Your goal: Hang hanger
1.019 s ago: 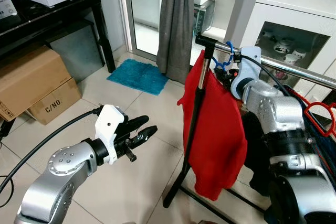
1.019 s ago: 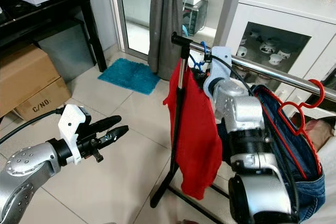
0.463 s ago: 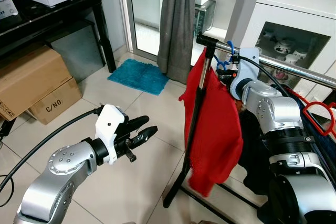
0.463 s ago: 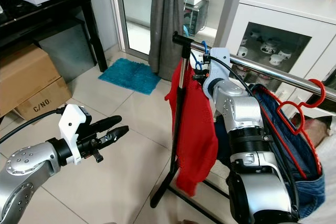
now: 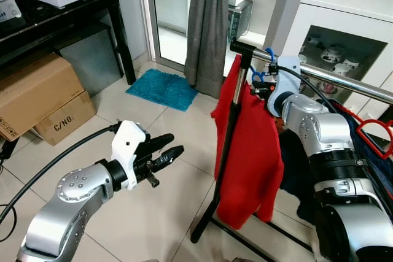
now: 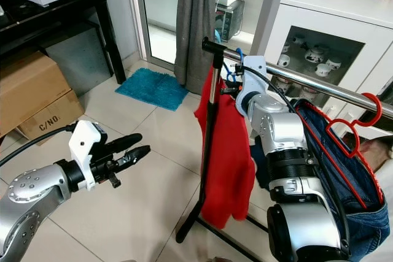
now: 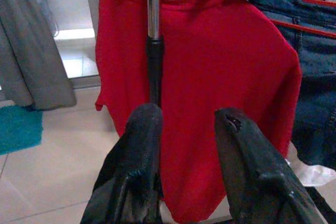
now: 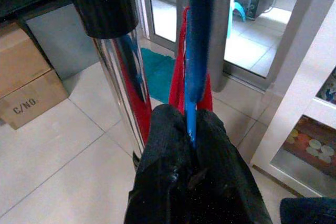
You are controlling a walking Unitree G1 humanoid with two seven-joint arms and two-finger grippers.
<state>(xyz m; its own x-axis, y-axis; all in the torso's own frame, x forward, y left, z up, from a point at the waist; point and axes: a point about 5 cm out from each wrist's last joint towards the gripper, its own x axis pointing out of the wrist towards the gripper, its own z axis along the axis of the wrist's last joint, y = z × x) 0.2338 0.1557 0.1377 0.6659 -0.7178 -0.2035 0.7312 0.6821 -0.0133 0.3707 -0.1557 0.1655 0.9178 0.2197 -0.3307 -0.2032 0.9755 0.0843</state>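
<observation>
My right gripper (image 8: pixel 190 145) is up at the end of the shiny chrome garment rail (image 6: pixel 319 84), its black fingers (image 8: pixel 168 150) pinched on the thin blue plastic hanger (image 8: pixel 197 51). That hanger carries the red short-sleeved shirt (image 5: pixel 249 151), which hangs beside the rack's upright post (image 5: pixel 227 139); the blue hook (image 5: pixel 263 69) looks to be at or over the rail, though I cannot tell whether it is fully seated.

My left gripper (image 5: pixel 163 154) hovers well apart from the rack over the pale tiled floor (image 5: pixel 153 213), fingers (image 7: pixel 142 150) spread and holding nothing, pointed at the shirt.

To finish this cleanly, I judge I should lower the hook until the rail takes the weight, then ease the pinch off gently so the shirt does not swing the hanger off the rail's open end. I'd slide it slightly inward first, toward the red wire hangers (image 6: pixel 350 133) with the blue denim garment (image 6: pixel 362 213), but not into them. Withdrawing straight back should avoid snagging the fabric.
</observation>
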